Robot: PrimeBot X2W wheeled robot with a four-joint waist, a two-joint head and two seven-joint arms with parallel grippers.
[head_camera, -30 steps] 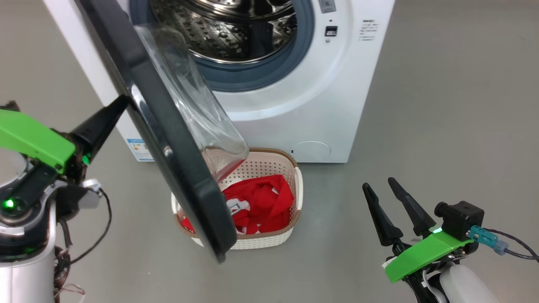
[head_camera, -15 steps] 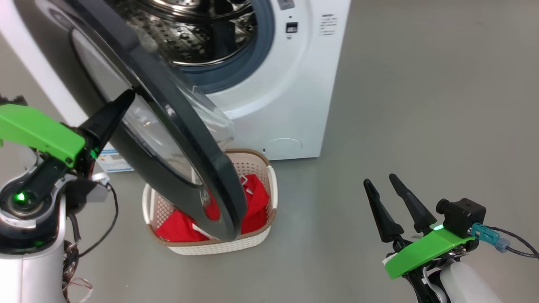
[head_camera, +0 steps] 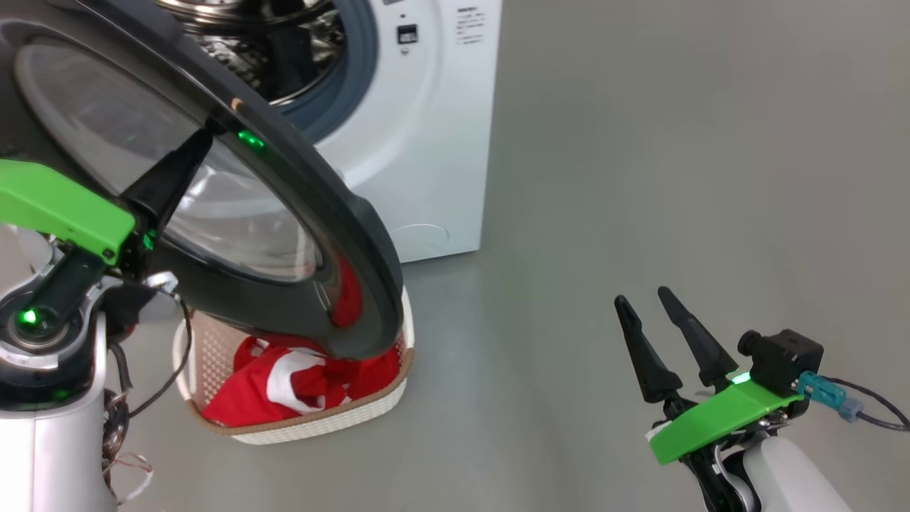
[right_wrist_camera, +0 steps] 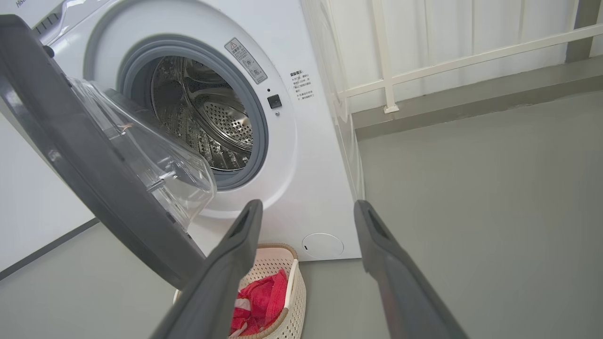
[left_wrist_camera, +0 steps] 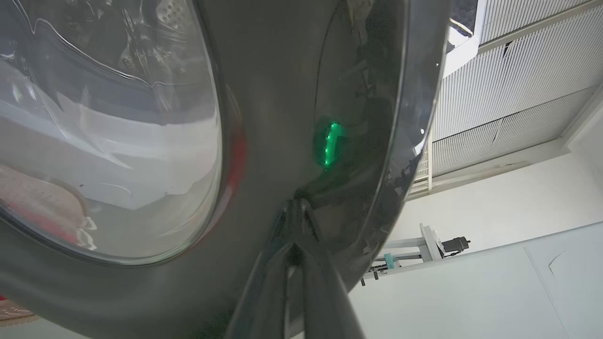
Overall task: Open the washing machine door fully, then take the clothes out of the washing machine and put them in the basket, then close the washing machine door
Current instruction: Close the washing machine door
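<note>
The washing machine door (head_camera: 341, 213) stands partly open, its glossy black outer face turned toward me and hanging over the basket. My left gripper (head_camera: 205, 139) is shut, and its tip rests against that outer face (left_wrist_camera: 282, 94) beside the glass window. Behind the door is the white washing machine (head_camera: 426, 142), whose steel drum (right_wrist_camera: 207, 117) looks bare. The cream basket (head_camera: 320, 416) sits on the floor in front of it and holds the red clothes (head_camera: 284, 384). Far off at the lower right, my right gripper (head_camera: 643, 299) is open and holds nothing.
Grey floor (head_camera: 604, 178) stretches to the right of the machine. A white railing (right_wrist_camera: 447, 61) and a pale wall stand behind it. In the left wrist view a small stand with gear (left_wrist_camera: 424, 254) sits by a white wall.
The head camera has turned, sliding the scene leftward. The door has swung from edge-on toward the machine, and its outer face now shows. My left gripper stays against it. The right arm has moved too.
</note>
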